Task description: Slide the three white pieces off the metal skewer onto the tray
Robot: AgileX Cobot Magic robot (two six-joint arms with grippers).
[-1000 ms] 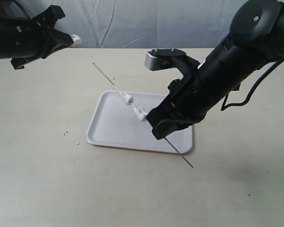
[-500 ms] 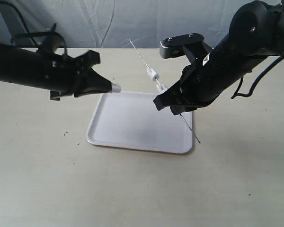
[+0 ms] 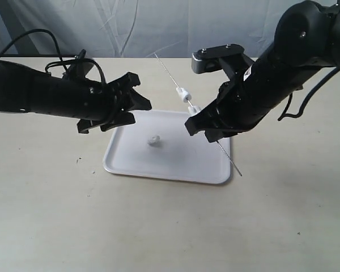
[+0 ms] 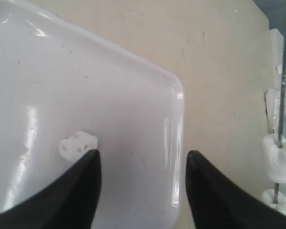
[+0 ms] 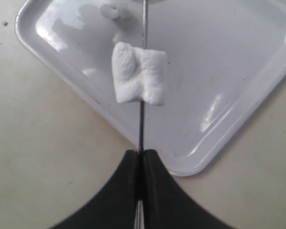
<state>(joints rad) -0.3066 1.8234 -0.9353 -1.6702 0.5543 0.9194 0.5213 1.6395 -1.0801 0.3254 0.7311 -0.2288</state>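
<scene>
Left gripper [image 4: 143, 162] spread over tray [image 4: 109, 86], loose white piece [image 4: 77, 144] lying inside, right wrist view shows right gripper [image 5: 142, 155] pinching metal skewer [image 5: 142, 129] beside threaded piece [image 5: 139, 78]

No legible text, label, brand, number or sign anywhere; tray [image 3: 130, 161] surface blank.

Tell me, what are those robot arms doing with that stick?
The right gripper pinches a thin metal skewer, holding it tilted over the tray. Two white pieces sit on the skewer. The third piece lies loose on the tray, near the open left gripper.
</scene>
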